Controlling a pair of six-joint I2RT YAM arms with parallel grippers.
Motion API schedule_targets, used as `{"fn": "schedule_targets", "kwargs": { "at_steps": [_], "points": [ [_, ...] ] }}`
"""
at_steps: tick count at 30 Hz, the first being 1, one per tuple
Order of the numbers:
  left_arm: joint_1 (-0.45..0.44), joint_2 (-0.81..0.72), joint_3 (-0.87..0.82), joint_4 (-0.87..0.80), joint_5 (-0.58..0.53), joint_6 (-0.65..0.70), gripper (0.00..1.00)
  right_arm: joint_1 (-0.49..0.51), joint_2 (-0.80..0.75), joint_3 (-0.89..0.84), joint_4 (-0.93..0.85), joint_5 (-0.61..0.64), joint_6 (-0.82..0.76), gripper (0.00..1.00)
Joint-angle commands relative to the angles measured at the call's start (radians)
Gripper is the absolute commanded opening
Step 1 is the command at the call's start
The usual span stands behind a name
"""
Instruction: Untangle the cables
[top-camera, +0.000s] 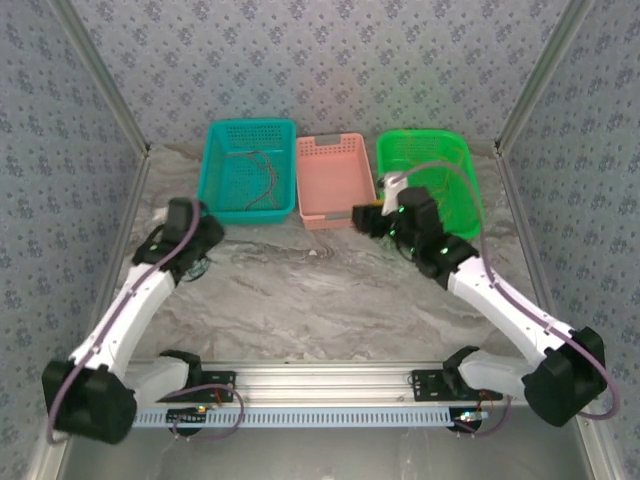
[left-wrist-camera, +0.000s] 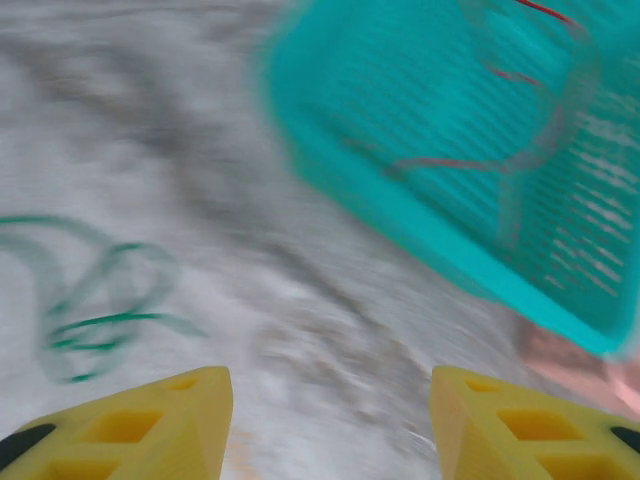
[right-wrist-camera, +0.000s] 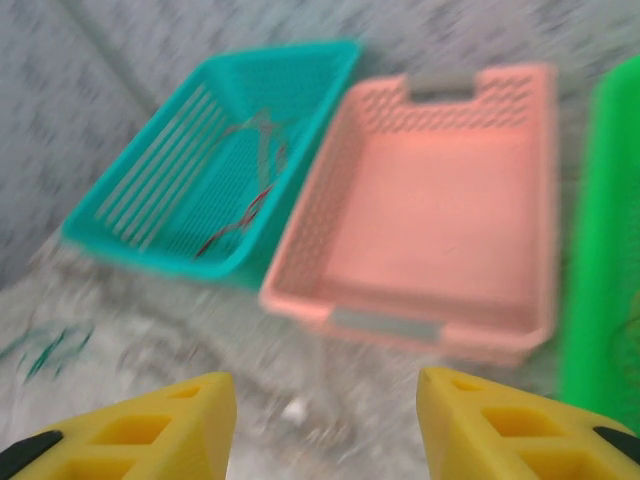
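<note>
Though both grippers stand empty, the danger here is a bad pick.

From above, the left gripper (top-camera: 196, 258) hangs at 9 o'clock over the loose green cable (top-camera: 192, 272). The other cables (top-camera: 262, 180) lie in the teal basket (top-camera: 245, 215) at 11 o'clock and in the green basket. The right gripper (top-camera: 362, 215) sits by the pink basket (top-camera: 330, 185)'s near corner and could knock it.

In the left wrist view its fingers (left-wrist-camera: 150, 425) are apart. The green cable coils at 9 o'clock, and closing off-centre would likely pinch two loops and tighten the tangle.

In the right wrist view its fingers (right-wrist-camera: 150, 420) are apart. Red and grey strands cross in the teal basket at 10 o'clock, so lifting one may drag the rest.

The tabletop (top-camera: 320, 300) is grey-veined marble, and the walls (top-camera: 330, 60) are patterned blue-grey.
</note>
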Motion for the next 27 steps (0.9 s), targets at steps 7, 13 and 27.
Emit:
{"fn": "schedule_targets", "kwargs": {
  "at_steps": [7,13,27],
  "points": [
    [0.361,-0.004,-0.128,-0.102,0.262,-0.007,0.66,0.329,0.111,-0.017,0.045,0.146,0.017,0.51],
    [0.368,0.047,-0.175,0.045,0.385,-0.117,0.62,0.396,0.167,0.004,0.066,0.166,0.012,0.5],
    [0.525,0.154,-0.055,-0.142,0.154,-0.116,0.83,0.401,0.183,-0.004,0.077,0.14,0.011,0.49]
  ]
}}
